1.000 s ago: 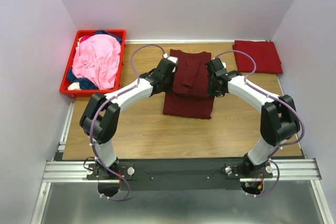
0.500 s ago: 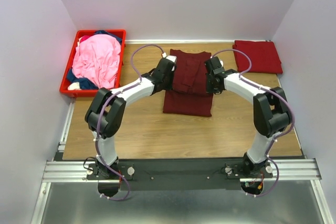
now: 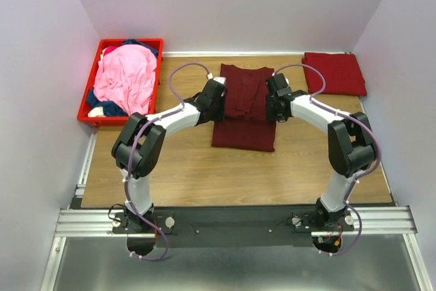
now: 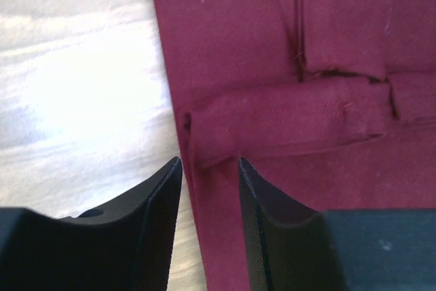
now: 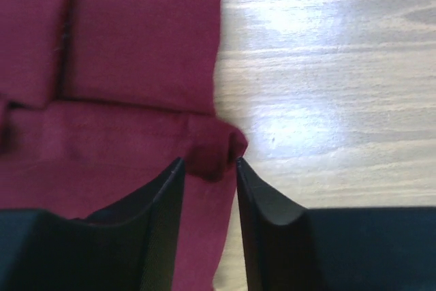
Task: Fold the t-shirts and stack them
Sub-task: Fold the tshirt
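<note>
Left gripper (image 4: pixel 210 163): jaws parted to a narrow gap and clamping nothing; in the left wrist view the left edge of the maroon t-shirt (image 4: pixel 306 32) runs down between the fingertips (image 4: pixel 167 182), and the end of a folded-over band (image 4: pixel 286 117) lies just beyond them at 12 o'clock. Right gripper (image 5: pixel 210 163): jaws likewise narrowly apart; the other end of that band sits as a small roll (image 5: pixel 218 149) right at the tips, touching or nearly touching them, apparently loose rather than pinched. In the top view the shirt lies at table (image 3: pixel 184 168) centre, long axis 12 to 6 o'clock, with the band crossing it 9 to 3 o'clock. The left gripper is at the 9 o'clock end and the right at the 3 o'clock end, so both arms are equally near, and cloth lies inward of each gripper. Judgement: any further fold must carry along the long axis, both ends together. A folded dark red t-shirt (image 3: pixel 334 73) lies well apart at 2 o'clock. At 10 o'clock, a red crate (image 3: pixel 88 119) holds a pink t-shirt (image 3: pixel 126 80) over navy cloth (image 3: pixel 103 103), unfolded.
</note>
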